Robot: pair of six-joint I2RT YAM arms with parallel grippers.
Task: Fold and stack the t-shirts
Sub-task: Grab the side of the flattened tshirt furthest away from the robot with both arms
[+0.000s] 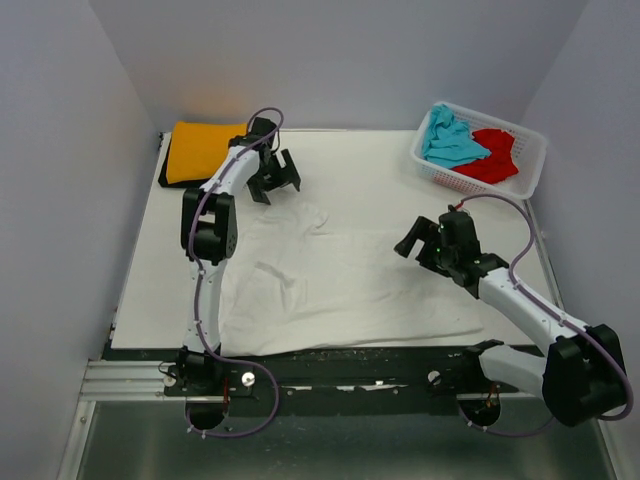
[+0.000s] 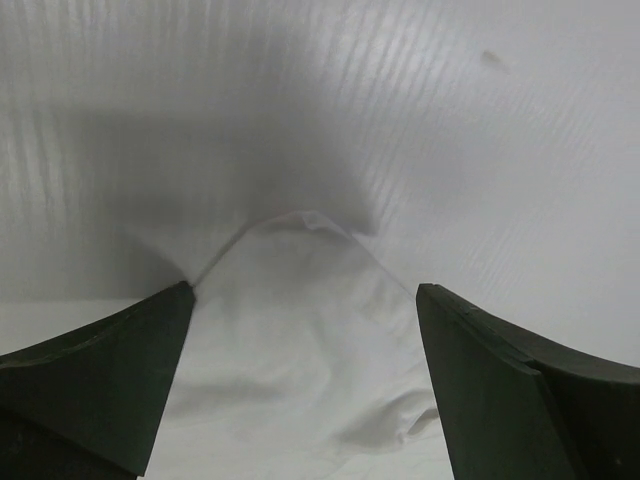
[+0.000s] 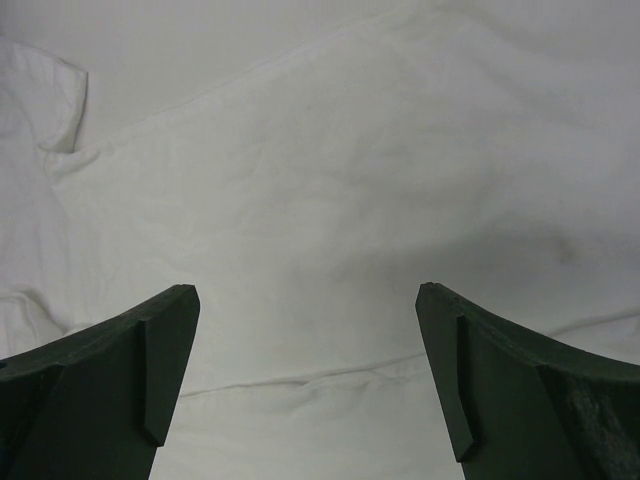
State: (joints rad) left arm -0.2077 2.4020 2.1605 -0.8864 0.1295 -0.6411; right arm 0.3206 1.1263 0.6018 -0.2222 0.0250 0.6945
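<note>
So far, one orange-yellow cloth t-shirt (image 1: 200, 150) lies folded at the bench's (image 1: 370, 160) far-left corner. A white cloth t-shirt (image 1: 340, 285) sprawls unfolded mid-bench; a turquoise t-shirt (image 1: 450, 140) and a red t-shirt (image 1: 492, 158) sit in a white lattice basket (image 1: 535, 165). The left hand (image 1: 278, 188) and right hand (image 1: 412, 240) gape wide, empty.

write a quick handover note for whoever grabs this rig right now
Both open and empty: left hand over the white t-shirt's far left edge, right hand over its right part.
White t-shirt: spread mid-table, wrinkled, unfolded.
Done: orange-yellow t-shirt folded, lying on the black t-shirt, far left corner.
Left: fold and stack the white one, then the turquoise t-shirt and red t-shirt, both crumpled in the basket.
</note>
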